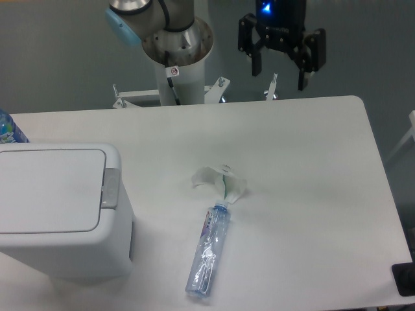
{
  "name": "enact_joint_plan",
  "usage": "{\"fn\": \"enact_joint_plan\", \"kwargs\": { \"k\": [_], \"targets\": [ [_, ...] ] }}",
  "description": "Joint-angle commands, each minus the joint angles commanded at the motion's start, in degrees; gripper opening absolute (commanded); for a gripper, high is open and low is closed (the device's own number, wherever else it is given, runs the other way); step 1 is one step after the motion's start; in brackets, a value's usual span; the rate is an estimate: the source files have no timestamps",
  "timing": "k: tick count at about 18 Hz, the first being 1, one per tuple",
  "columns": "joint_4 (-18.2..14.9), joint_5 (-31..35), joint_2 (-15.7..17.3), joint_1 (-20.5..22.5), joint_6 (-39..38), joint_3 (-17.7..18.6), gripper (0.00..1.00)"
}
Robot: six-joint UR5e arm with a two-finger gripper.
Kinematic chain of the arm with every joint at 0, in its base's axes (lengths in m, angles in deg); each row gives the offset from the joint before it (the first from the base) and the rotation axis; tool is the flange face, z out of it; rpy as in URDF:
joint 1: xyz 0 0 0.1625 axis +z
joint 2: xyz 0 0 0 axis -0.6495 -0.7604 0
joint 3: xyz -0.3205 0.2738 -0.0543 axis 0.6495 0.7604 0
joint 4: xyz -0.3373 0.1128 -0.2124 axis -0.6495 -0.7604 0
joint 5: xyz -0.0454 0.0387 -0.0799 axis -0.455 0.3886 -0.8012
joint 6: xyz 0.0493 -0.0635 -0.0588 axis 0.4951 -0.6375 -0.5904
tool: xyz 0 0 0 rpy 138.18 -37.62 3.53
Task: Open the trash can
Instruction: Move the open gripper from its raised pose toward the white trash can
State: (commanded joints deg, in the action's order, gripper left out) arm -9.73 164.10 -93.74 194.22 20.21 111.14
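While the hand hangs spread, the trash can sits well apart.

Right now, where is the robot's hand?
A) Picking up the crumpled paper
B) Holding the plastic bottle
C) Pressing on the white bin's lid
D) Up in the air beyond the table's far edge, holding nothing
D: the hand hangs open above the table's far edge, well away from the trash can.

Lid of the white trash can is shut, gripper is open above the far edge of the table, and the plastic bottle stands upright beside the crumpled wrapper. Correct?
Not quite. In the camera view the plastic bottle lies on its side, cap toward the crumpled wrapper. The rest holds: trash can lid shut, gripper open.
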Motion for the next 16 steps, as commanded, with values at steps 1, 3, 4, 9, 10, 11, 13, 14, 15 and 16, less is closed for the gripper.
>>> {"fn": "enact_joint_plan", "kwargs": {
  "k": [1, 3, 4, 9, 10, 11, 13, 14, 15, 16],
  "targets": [
    [0.09, 0.09, 0.00, -0.35, 0.00, 0.17, 1.00],
    [0.26, 0.26, -0.26, -0.61, -0.09, -0.35, 1.00],
    [0.26, 0.35, -0.26, -0.62, -0.09, -0.44, 1.00],
    [0.44, 0.00, -0.18, -1.31, 0.00, -0.26, 1.00],
    [0.53, 0.00, -0.18, -1.84, -0.35, -0.26, 1.00],
    [0.53, 0.00, -0.18, -2.02, -1.74, -0.09, 1.00],
    [1.14, -0.17, -0.18, -3.51, -7.87, 0.00, 1.00],
    [2.45, -0.09, -0.44, -4.47, -11.65, 0.09, 1.00],
    [4.11, -0.09, -0.70, -5.27, -15.52, 0.09, 1.00],
    [5.78, -0.09, -1.05, -6.23, -18.95, 0.17, 1.00]
  ]
}}
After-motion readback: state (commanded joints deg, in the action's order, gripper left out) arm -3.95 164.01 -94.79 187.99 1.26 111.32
